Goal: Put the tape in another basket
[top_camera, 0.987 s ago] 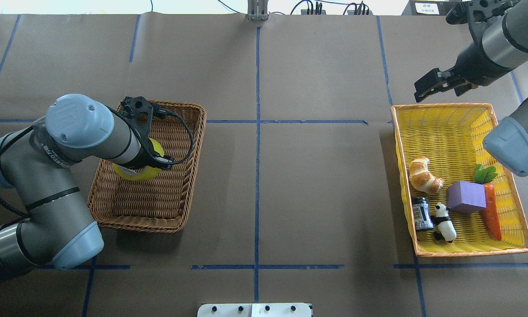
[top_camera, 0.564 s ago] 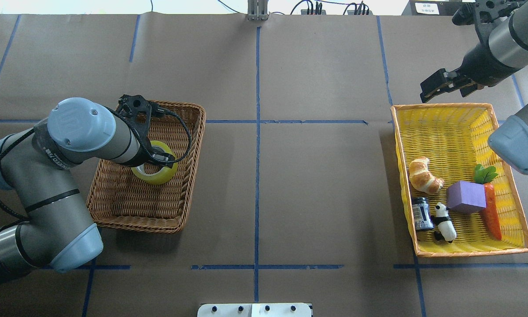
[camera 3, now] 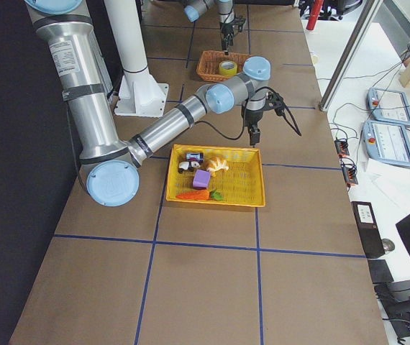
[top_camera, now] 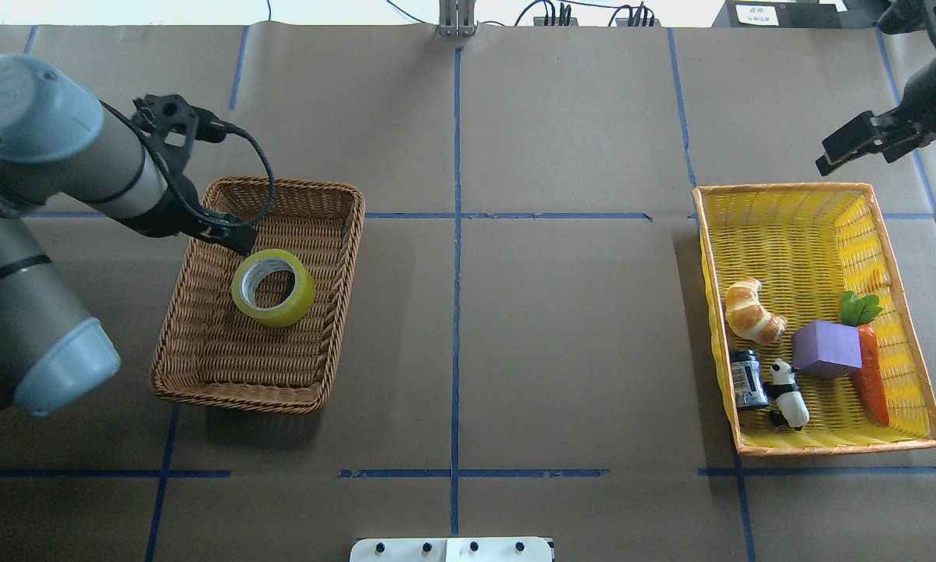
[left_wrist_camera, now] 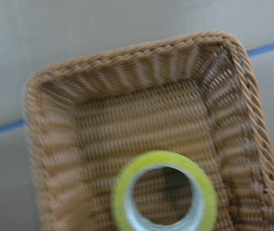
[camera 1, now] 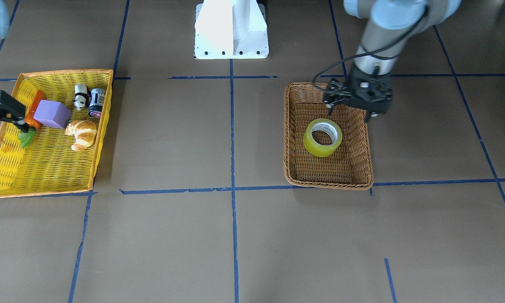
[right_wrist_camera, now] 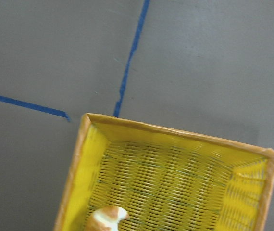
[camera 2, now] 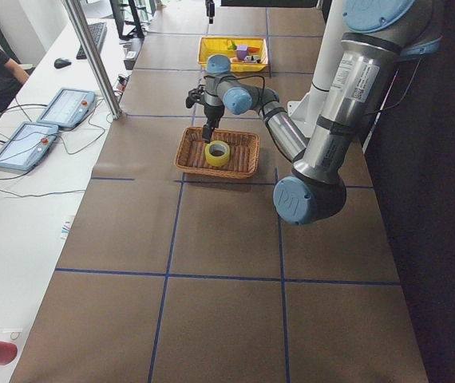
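Observation:
The yellow tape (top_camera: 272, 287) lies flat, hole up, in the brown wicker basket (top_camera: 348, 234). It also shows in the front view (camera 1: 323, 137) inside the basket (camera 1: 290, 139), and in the left wrist view (left_wrist_camera: 163, 192) on the basket floor (left_wrist_camera: 127, 115). My left gripper (top_camera: 225, 234) is open and empty. It hangs above the basket's far-left part, clear of the tape, with its fingers apart in the front view (camera 1: 348, 115). My right gripper (top_camera: 858, 148) looks open and empty, beyond the far edge of the yellow tray.
A bright yellow tray (top_camera: 788, 226) with an orange rim stands on the right. It holds a croissant (top_camera: 752, 311), a purple block (top_camera: 827, 349), a carrot (top_camera: 871, 375), a panda figure (top_camera: 788, 394) and a small can (top_camera: 747, 378). Blue tape lines cross the brown table.
My left gripper has let go of the tape, risen and drawn back to the far left. The tape now lies flat in the wicker basket. My right arm has moved further right.

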Controlling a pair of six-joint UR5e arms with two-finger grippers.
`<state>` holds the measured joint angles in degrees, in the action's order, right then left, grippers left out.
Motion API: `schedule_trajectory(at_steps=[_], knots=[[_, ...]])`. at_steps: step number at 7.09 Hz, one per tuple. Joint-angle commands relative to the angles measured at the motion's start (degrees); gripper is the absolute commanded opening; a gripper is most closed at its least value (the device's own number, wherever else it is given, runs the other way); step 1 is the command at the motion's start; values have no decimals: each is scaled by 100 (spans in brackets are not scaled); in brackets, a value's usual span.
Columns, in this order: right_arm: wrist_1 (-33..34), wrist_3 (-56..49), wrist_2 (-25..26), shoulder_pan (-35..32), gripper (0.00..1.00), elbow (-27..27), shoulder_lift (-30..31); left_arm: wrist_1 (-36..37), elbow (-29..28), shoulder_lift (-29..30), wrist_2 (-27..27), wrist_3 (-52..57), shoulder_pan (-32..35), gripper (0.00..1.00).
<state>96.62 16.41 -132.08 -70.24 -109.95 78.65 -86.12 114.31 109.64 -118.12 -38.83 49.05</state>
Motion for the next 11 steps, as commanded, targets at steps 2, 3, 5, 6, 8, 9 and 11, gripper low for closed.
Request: schedule_trajectory(at_steps=[2,3,5,6,8,9,11], knots=[[-55,-1525,-336,-954,100,464,833,42,-197,-1118,-1289,2066,1979,100],[-64,-1962,-345,-1270,100,622,1036,51,-669,-1173,-1597,2838,2647,100],[-81,-2571,-371,-1631,100,1121,1275,8,-1619,-1165,-1987,3808,3469,100],[-73,-2538,-415,-1729,100,1142,1267,16,-1919,-1182,-1987,4135,3558,100],[-82,-2546,-520,-1713,100,1107,1275,7,-2552,-1287,-1987,4689,3752,100],[-82,-2503,-512,-1713,100,1142,1258,-1,-2624,-1314,-1952,4700,3779,100],[-90,-2485,-529,-1721,100,1133,1363,-1,-2651,-1594,-1969,4709,3953,100]])
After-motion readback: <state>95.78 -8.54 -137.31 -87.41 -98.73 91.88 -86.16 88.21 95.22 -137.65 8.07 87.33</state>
